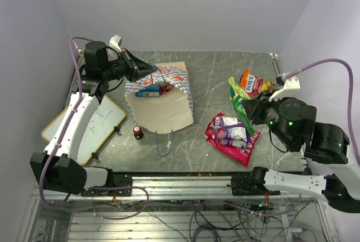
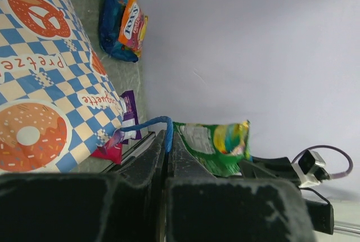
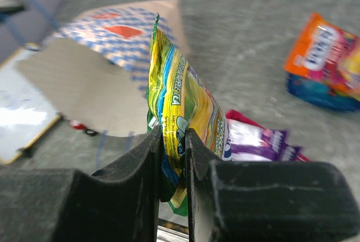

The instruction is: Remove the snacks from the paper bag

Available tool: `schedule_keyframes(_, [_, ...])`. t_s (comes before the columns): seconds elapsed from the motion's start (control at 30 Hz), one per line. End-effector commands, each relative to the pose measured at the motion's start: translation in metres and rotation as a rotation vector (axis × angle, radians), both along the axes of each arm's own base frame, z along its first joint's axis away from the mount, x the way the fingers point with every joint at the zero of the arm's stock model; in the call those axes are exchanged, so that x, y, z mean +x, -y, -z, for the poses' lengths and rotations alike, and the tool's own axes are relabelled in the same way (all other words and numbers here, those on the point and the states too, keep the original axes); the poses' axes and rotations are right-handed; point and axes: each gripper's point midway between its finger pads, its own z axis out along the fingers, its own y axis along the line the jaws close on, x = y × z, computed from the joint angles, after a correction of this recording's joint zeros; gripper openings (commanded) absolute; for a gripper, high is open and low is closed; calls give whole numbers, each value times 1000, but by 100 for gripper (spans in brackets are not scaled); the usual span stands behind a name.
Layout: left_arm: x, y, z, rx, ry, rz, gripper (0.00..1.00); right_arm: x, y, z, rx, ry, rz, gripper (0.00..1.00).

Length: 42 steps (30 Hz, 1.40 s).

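Green snack packet [image 3: 185,101] pinched by its lower edge between the right gripper [image 3: 175,143]'s nearly closed jaws, probably held aloft for setting down by the loose packets [image 3: 264,140] beyond them. The left gripper [image 2: 169,140]'s jaws, fully closed, clamp the paper bag [image 2: 45,84]'s blue cord handle [image 2: 143,125], likely steadying the bag just beyond.

Overhead camera looks down; close wrist cameras share the paper bag [image 1: 163,115].

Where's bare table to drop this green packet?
Bare tabletop at the far middle, between the paper bag and the orange packet; also the near strip between the bag's loose cord and the pink packet. The right side around both packets is crowded.
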Motion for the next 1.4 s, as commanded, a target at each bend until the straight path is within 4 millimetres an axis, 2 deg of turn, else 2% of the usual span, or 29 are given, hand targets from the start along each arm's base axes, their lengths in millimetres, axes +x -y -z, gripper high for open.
schedule_keyframes(0.0, [-6, -3, -11, 0, 52, -14, 7, 4, 61, 28, -122, -76, 314, 0])
schedule_keyframes(0.07, [-7, -4, -10, 0, 47, -14, 7, 3, 71, 40, -213, -102, 351, 0])
schedule_keyframes(0.23, [-7, -3, -11, -1, 46, -13, 7, 11, 65, 66, -347, -116, 383, 0])
schedule_keyframes(0.33, [-6, -3, -10, 8, 44, -7, 7, 23, 56, 71, -443, -81, 393, 0])
schedule_keyframes(0.43, [-6, -2, -10, 10, 44, 0, 7, 35, 42, 79, -629, -44, 336, 0])
schedule_keyframes(0.6, [-8, -2, -9, 1, 41, 3, 7, 57, 35, 104, -920, -26, 302, 0])
schedule_keyframes(0.7, [-10, -2, -10, -2, 41, 4, 7, 75, 35, 120, -916, -62, 276, 0])
schedule_keyframes(0.8, [-13, -2, -9, -3, 40, 6, 7, 96, 35, 118, -837, -26, 286, 0])
schedule_keyframes(0.93, [-13, -2, -6, -6, 32, 10, 7, 134, 51, 125, -873, -5, 338, 0])
schedule_keyframes(1.07, [-13, -1, -8, -12, 33, 18, 7, 182, 90, 141, -907, -51, 444, 0])
schedule_keyframes(1.13, [-12, 0, -9, -10, 34, 23, 7, 205, 116, 147, -920, -65, 511, 0])
schedule_keyframes(1.2, [-11, 0, -10, -9, 33, 30, 7, 222, 135, 157, -946, -87, 551, 0])
schedule_keyframes(1.3, [-10, 2, -9, -4, 29, 45, 7, 244, 152, 167, -988, -82, 584, 0])
schedule_keyframes(1.37, [-9, 3, -9, -4, 26, 53, 7, 257, 155, 173, -1027, -72, 574, 0])
